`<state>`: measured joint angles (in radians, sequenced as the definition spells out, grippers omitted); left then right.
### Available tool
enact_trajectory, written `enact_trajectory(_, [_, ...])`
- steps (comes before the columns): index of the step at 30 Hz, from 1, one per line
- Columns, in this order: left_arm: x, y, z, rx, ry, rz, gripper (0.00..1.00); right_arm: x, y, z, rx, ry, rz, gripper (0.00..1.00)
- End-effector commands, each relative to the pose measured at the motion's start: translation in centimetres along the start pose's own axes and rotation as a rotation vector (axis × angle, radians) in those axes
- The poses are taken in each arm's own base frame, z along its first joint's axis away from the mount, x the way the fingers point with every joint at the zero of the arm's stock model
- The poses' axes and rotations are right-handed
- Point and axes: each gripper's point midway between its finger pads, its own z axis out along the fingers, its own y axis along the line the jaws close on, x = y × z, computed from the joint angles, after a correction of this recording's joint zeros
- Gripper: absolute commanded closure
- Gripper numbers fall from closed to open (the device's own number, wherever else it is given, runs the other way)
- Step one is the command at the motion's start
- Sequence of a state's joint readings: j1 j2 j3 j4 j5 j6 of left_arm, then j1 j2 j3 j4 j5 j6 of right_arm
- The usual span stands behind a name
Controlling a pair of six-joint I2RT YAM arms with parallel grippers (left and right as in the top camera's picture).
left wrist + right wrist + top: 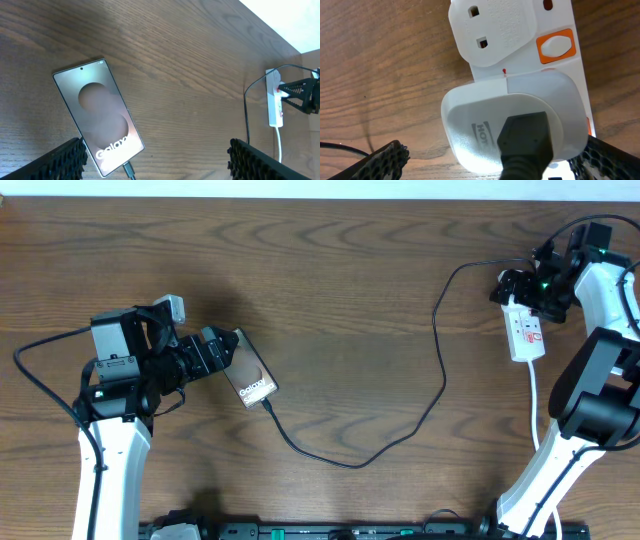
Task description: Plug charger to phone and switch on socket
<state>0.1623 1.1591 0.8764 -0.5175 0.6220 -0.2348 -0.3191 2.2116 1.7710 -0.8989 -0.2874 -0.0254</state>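
The bronze-brown phone (254, 378) lies flat on the table, "Galaxy" lettering up. The charger (438, 370), a thin black cable, runs from the phone's lower end in a long loop to the white socket (526, 330) at the far right. Seen from the left wrist, the charger's connector tip (129, 170) sits in the phone (97, 112). My left gripper (157, 165) is open, held well above the table near the phone's upper end. My right gripper (492, 162) is open, straddling the charger's white adapter (480, 120) plugged into the socket (520, 30). An orange switch (556, 46) shows beside it.
The socket's thick white cord (537, 405) runs down toward the right arm's base. Thicker black robot cables (40, 380) loop beside the left arm. Bare wooden table (340, 280) lies between the two arms.
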Motion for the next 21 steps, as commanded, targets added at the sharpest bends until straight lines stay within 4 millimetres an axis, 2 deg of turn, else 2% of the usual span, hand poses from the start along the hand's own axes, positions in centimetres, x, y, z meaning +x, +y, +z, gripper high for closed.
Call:
enact_trajectory(1, [0.0,0.1,-0.1,-0.005,-0.001,0.017,0.11,1.3,4.7,1.7,-0.148,0.048,-0.028,0.01])
enact_trajectory(11, [0.1,0.1,-0.1,-0.007,0.004,0.014,0.11,2.7,5.6,3.3,-0.199,0.067,-0.008,0.01])
enact_trajectory(21, [0.2,0.1,-0.1,-0.008,0.006,0.012,0.11,2.9,5.6,3.3,-0.197,0.076,0.009,0.01])
